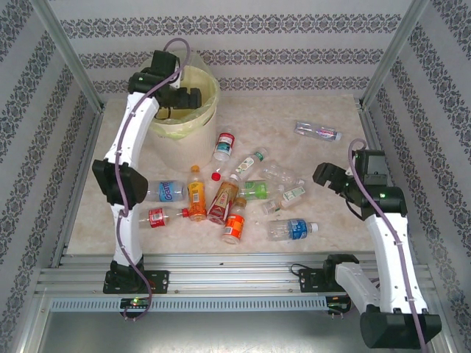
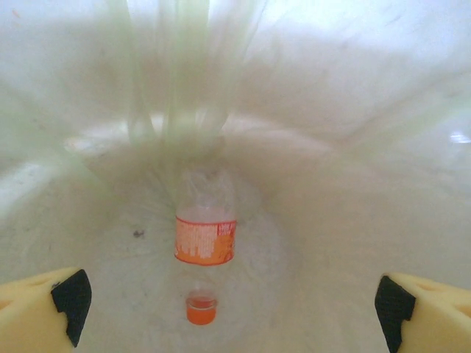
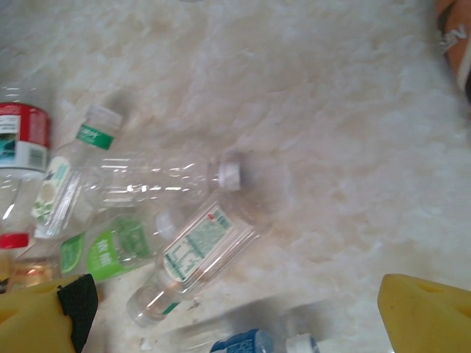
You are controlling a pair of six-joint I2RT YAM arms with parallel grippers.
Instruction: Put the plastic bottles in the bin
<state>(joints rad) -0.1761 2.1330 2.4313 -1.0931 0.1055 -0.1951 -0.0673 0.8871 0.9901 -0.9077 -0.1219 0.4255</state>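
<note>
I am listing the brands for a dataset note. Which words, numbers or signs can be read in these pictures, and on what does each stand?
No text can be read with certainty.
blue-labelled bottle: white script, too small to read.
orange-labelled bottle lying in the bin: white print, blurred.
green-and-white-labelled bottle: fine print, blurred.
red-labelled bottle: print blurred.

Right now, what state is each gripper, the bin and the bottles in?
Bin: upright, bag-lined.
Orange-labelled bottle: capped, inside the bin, ungripped.
Table bottles: lying loose, not yet binned.
Left gripper: open, empty, above the bin.
Right gripper: open, empty, above table bottles.
</note>
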